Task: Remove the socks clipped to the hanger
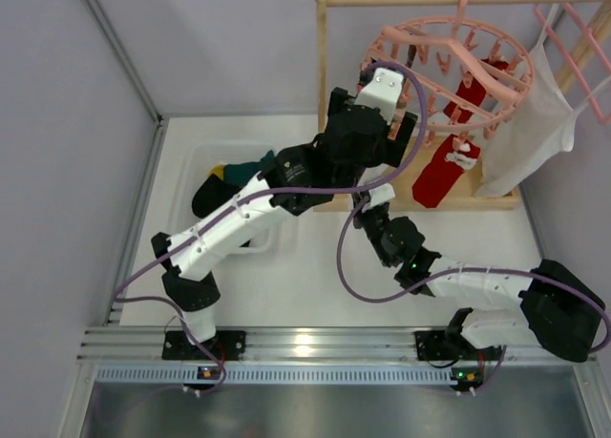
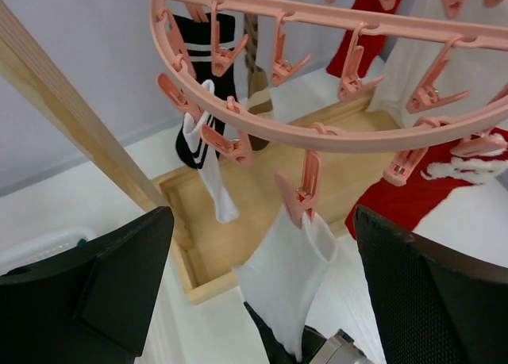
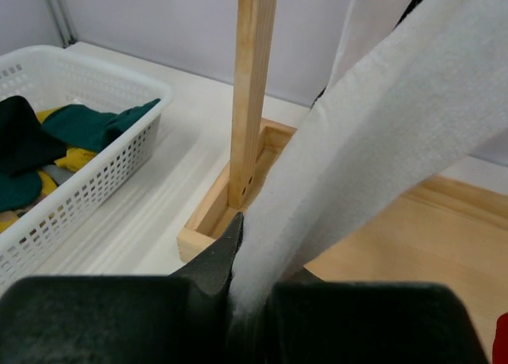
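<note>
- One white sock (image 3: 381,142) sits pinched tight in the right hand (image 3: 250,257), lower centre of frame.
- Left hand (image 2: 258,289) gapes wide, empty, beneath the hanger (image 2: 333,136).

Pale grey walls (image 1: 67,123) enclose the white desk (image 1: 305,276), meeting in a corner seam well to the left of the left pincer (image 2: 262,225). Just beyond that pincer a wooden stand (image 2: 71,114) rises from a shallow framed base on the desk. A white slotted basket (image 3: 103,74) sits left of the right pincer (image 3: 250,281). Glare brightens the aluminium rail (image 1: 315,341) behind both pincers.
</note>
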`<state>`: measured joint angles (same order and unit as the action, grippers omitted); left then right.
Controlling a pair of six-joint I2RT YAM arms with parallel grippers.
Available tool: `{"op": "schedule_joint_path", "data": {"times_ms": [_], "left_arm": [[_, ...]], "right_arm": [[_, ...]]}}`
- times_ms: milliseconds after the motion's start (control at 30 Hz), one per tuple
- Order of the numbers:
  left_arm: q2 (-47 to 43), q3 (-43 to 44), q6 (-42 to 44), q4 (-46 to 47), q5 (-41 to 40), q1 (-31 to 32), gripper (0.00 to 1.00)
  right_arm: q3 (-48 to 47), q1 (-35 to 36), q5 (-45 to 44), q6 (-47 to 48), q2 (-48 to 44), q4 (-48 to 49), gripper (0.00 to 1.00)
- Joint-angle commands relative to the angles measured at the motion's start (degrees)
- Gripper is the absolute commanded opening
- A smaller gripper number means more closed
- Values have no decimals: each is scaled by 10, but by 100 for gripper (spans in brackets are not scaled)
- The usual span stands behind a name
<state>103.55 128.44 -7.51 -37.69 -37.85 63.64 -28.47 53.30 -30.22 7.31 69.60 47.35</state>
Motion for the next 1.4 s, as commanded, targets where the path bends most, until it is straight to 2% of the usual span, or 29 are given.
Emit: {"op": "schedule_joint_path", "data": {"times_ms": [0, 133, 233, 367, 600, 733, 1033, 1367], "left_arm": [[37, 44, 70, 14, -85, 13, 99], [58, 48, 70, 14, -88, 15, 98], [75, 58, 85, 16, -108, 15, 93], [96, 73, 87, 17, -122, 11, 78], [123, 101, 82, 19, -95, -11, 70], [140, 126, 88, 21, -83, -23, 59], [156, 133, 90, 32, -67, -29, 57], [160, 132, 91, 49, -61, -42, 22]], "right_arm": [[-43, 22, -34, 30, 31, -14, 0], [-70, 33, -49, 40, 59, -17, 0], [-78, 39, -53, 42, 69, -14, 0], [-80, 46, -52, 45, 72, -16, 0], [-83, 55, -49, 44, 68, -23, 0], [-85, 59, -48, 45, 69, -26, 0], [-93, 64, -45, 44, 81, -29, 0], [-75, 70, -46, 35, 72, -24, 0]]}}
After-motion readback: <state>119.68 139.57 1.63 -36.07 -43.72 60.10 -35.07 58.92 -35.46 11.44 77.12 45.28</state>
